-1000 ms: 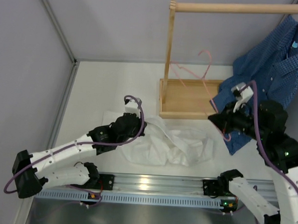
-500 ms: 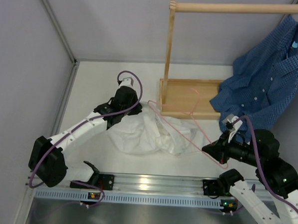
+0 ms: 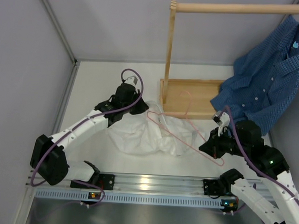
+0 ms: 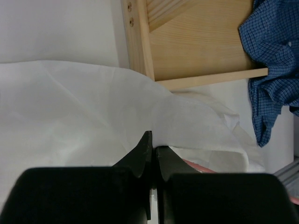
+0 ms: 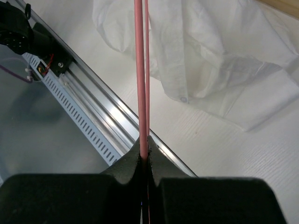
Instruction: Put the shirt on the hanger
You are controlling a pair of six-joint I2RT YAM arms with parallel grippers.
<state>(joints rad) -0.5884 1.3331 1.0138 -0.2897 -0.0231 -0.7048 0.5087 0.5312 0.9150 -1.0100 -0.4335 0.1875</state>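
The white table (image 3: 91, 84) carries a wooden rack (image 3: 168, 53) at the back, an upright post and top rail above a shallow tray base; a blue checked shirt (image 3: 269, 78) hangs from the rail's right end and drapes down past the tray's right corner. The white shirt (image 3: 143, 134) lies crumpled on the table just in front of the tray, between the two arms, its far edge close to the tray's front lip; in the left wrist view its cloth fills the lower half and rises in a fold toward the fingers. A metal rail (image 3: 151, 182) runs along the near edge where both arms are mounted; the left arm reaches forward to the shirt's far left side, the right arm bends in from the right.

The pink wire hanger (image 5: 139, 70) slants across the top of the shirt from the right arm toward the far left, its hook pointing at the tray; whether any of it sits inside the shirt cannot be told. The right gripper (image 5: 144, 142) is clamped tight on the hanger's wire, near the shirt's right edge. The left gripper (image 4: 153, 148) is pressed closed on a fold of the shirt; a short stretch of pink shows under the cloth edge just beside it.
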